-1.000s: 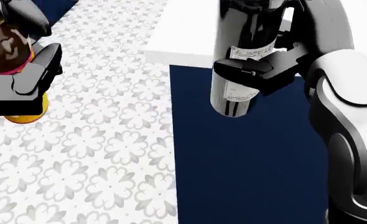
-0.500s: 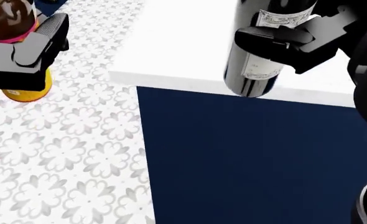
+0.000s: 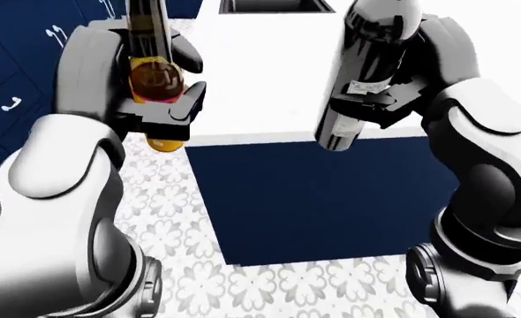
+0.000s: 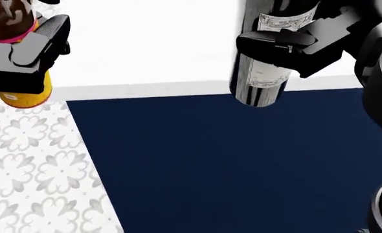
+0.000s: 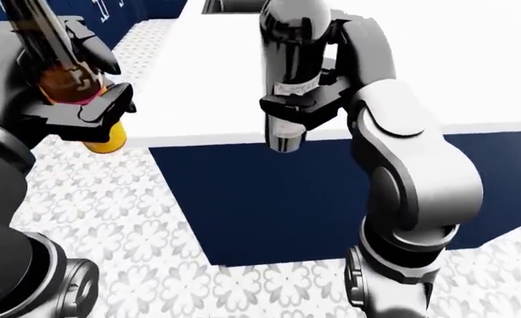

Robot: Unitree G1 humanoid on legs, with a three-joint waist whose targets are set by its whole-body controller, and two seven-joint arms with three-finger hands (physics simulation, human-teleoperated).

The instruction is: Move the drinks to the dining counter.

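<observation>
each robot hand grips a bottle; only eye views show the sink (image 3: 274, 6).

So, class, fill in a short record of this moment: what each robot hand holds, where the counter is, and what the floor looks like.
left robot hand: shut on amber bottle, upright, over the floor beside the counter
right robot hand: shut on silvery-grey bottle, base at the counter's near edge
counter: white top, navy side panel
floor: patterned grey-white tiles
bottles set down: not yet
</observation>
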